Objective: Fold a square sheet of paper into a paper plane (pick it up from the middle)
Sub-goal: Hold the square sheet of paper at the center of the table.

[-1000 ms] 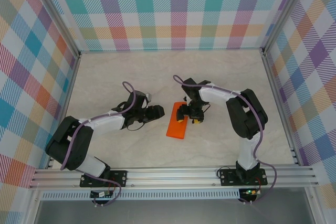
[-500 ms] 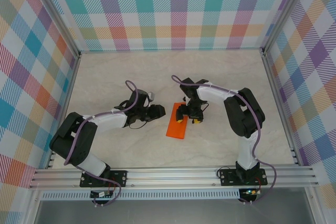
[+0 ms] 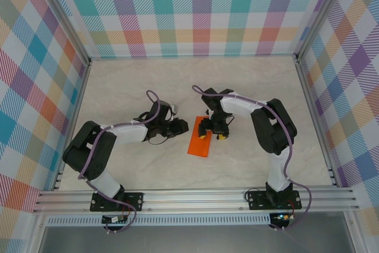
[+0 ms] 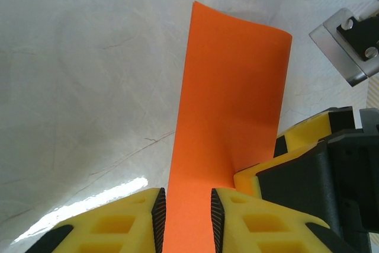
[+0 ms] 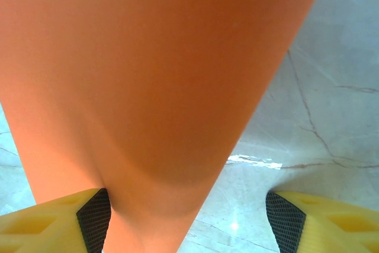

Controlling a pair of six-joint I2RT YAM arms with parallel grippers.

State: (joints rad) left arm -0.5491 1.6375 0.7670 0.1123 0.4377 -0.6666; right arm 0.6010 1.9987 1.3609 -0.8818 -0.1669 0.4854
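Observation:
The square sheet of paper is a bright orange folded strip on the table between both arms. In the left wrist view the paper rises as a bowed band, and its near end lies beyond the black pads of my left gripper, which do not touch it. That left gripper is at the strip's left edge. My right gripper is down at the strip's right edge with its jaws wide apart. In its wrist view the paper leans against the left pad of the right gripper; the other pad stands clear.
The pale marble table is bare around the arms. Checked walls and metal frame posts close off the back and both sides. A metal rail runs along the near edge by the arm bases.
My left jaws have narrowed, and the left arm's elbow has swung right and forward. The right arm and the paper have hardly moved.

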